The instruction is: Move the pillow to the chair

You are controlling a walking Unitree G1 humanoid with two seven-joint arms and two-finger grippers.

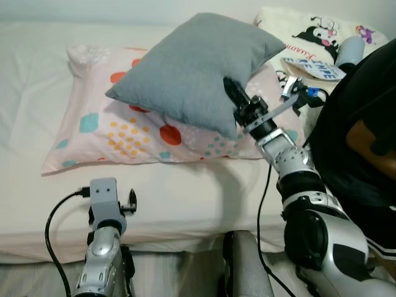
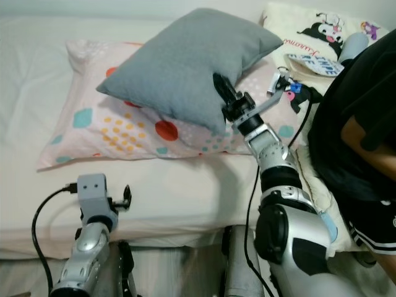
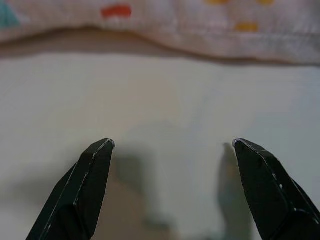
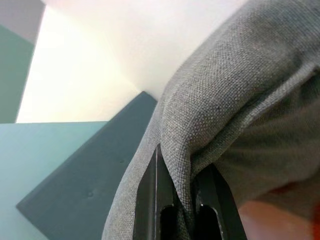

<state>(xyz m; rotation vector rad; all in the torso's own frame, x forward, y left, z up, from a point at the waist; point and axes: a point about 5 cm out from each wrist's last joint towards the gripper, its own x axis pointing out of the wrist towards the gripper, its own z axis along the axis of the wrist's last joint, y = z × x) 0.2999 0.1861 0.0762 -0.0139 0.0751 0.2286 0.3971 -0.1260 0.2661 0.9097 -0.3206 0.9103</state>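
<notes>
Right tool (image 1: 234,94) is clamped on the lower edge of a gray pillow (image 1: 195,65), its two black fingers (image 4: 159,210) pinching a fold of the woven fabric between them. That pillow is tilted, one corner raised toward the head of the bed (image 1: 185,204), its underside resting on a pale pillow with colored dots (image 1: 117,133). Left tool (image 3: 172,150) hangs low near the front edge of the bed, its fingers (image 3: 90,175) spread apart above the cream sheet and touching nothing. Beside the right arm sits a person in black clothing (image 1: 359,130). A cartoon-print pillow (image 1: 309,28) lies at the bed's far right corner.
</notes>
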